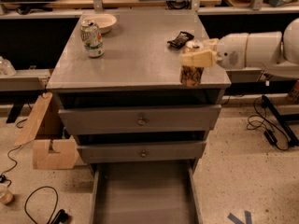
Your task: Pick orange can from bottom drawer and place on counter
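The orange can (190, 75) is upright in my gripper (198, 53), whose cream fingers (198, 59) are shut around its upper part. The can is held over the front right corner of the grey counter (140, 55); I cannot tell if its base touches the surface. My white arm (254, 48) reaches in from the right. The bottom drawer (145, 195) is pulled open at the foot of the cabinet, and its grey floor is bare.
A green-and-white can (92, 38) and a pale bowl (103, 21) stand at the counter's back left. A black object (180, 39) lies at the back right, just behind the gripper. Two shallower drawers (140, 120) are shut. A cardboard box (46, 139) sits on the floor to the left.
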Available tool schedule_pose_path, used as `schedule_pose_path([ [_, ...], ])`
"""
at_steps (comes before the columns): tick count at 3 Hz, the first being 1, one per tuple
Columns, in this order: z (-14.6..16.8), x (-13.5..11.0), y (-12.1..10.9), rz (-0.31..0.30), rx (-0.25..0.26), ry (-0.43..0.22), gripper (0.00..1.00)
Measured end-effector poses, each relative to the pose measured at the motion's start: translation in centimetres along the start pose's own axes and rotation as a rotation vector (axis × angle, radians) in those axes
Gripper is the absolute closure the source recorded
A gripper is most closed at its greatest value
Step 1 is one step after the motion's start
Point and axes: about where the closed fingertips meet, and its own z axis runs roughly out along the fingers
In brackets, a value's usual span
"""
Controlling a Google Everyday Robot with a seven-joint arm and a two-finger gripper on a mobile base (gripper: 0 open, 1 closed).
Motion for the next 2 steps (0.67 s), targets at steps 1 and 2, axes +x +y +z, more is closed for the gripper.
schedule_pose_path([
  [1, 0.4, -3.5, -3.9, -0.021, 0.112, -0.005, 1.00],
  [2, 0.4, -4.3, -6.9, -0.032, 0.194, -0.021, 1.00],
])
